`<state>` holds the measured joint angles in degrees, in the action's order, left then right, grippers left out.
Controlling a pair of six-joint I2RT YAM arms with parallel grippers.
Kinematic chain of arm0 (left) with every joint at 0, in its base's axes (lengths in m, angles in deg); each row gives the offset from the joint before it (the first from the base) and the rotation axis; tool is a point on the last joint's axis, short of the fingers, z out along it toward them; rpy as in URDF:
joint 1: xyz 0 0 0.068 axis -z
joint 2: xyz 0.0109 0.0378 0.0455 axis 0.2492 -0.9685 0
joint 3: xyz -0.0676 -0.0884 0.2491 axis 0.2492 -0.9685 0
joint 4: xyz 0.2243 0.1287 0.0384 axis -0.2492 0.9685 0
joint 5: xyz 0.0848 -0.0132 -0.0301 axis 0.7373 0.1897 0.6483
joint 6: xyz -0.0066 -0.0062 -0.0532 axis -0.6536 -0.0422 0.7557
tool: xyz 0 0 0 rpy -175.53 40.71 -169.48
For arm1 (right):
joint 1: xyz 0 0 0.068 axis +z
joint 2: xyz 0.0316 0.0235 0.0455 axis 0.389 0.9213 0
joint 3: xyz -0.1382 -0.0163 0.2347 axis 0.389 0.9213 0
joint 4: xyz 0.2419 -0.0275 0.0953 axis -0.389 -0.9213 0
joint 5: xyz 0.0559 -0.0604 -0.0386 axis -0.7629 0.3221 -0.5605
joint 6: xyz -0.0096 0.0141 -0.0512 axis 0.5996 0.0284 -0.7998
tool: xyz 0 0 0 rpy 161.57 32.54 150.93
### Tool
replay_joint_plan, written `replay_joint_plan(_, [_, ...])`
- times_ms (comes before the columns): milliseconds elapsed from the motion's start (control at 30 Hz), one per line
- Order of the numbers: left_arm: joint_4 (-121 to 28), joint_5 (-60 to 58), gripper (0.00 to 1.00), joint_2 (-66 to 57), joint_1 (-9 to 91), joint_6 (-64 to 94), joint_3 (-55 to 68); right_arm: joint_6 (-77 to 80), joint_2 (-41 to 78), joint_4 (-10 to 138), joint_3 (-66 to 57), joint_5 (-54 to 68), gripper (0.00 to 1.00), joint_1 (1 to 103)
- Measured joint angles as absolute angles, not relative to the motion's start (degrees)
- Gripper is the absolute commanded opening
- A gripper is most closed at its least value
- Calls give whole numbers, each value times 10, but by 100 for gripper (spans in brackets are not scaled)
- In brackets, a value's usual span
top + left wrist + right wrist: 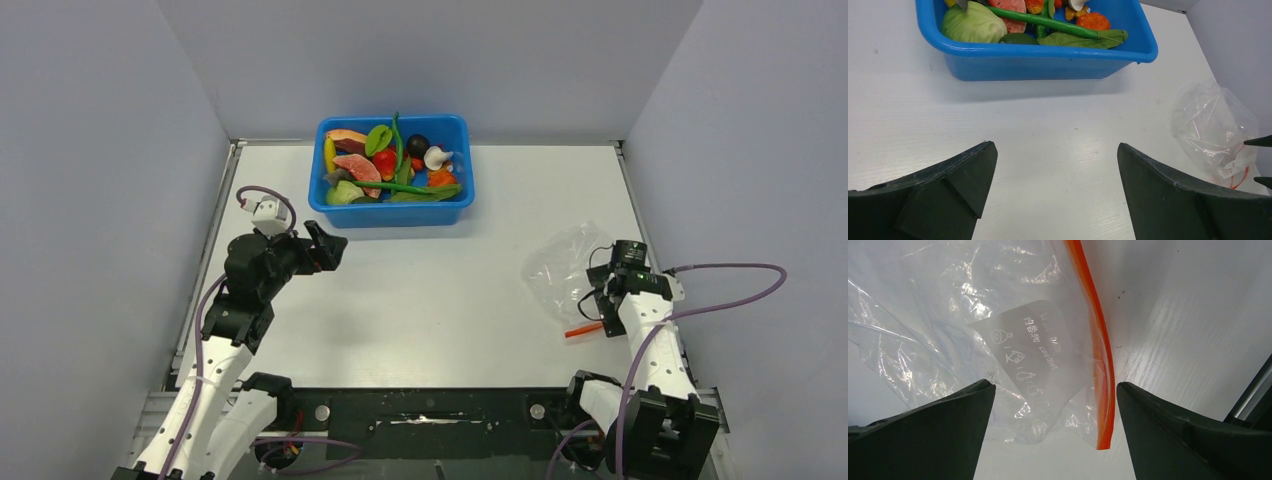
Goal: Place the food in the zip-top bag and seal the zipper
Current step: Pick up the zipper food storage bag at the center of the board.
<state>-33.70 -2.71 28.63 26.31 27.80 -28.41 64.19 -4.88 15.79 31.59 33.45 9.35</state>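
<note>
The food (385, 165) lies piled in a blue tub (392, 212) at the back: papaya slice, red fruit, long green pods, leaves. In the left wrist view a pale cabbage (973, 22) and a green pod (1048, 22) show in the tub (1048, 62). The clear zip-top bag (562, 262) lies flat at the right, its orange zipper (583, 329) at its near edge. My right gripper (607, 292) hovers open over the bag (963, 325), the zipper (1100, 355) by its right finger. My left gripper (328, 246) is open and empty, short of the tub. The slider tab is not visible.
Grey walls close in the white table (430, 290) at the back and both sides. A dark rail (430, 410) runs along the near edge by the arm bases. The bag (1213, 125) shows at the right of the left wrist view.
</note>
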Motion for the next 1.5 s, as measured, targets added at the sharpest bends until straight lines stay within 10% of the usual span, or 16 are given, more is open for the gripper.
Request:
replay_joint_plan(833, [-344,-33,92,291,263,278,-287,649,-29,201,345,357,100,94])
replay_joint_plan(1200, [-345,-35,92,293,263,277,-295,605,28,284,364,342,58,95])
replay_joint_plan(1500, [-345,-35,92,301,263,276,-295,587,39,324,381,338,55,135])
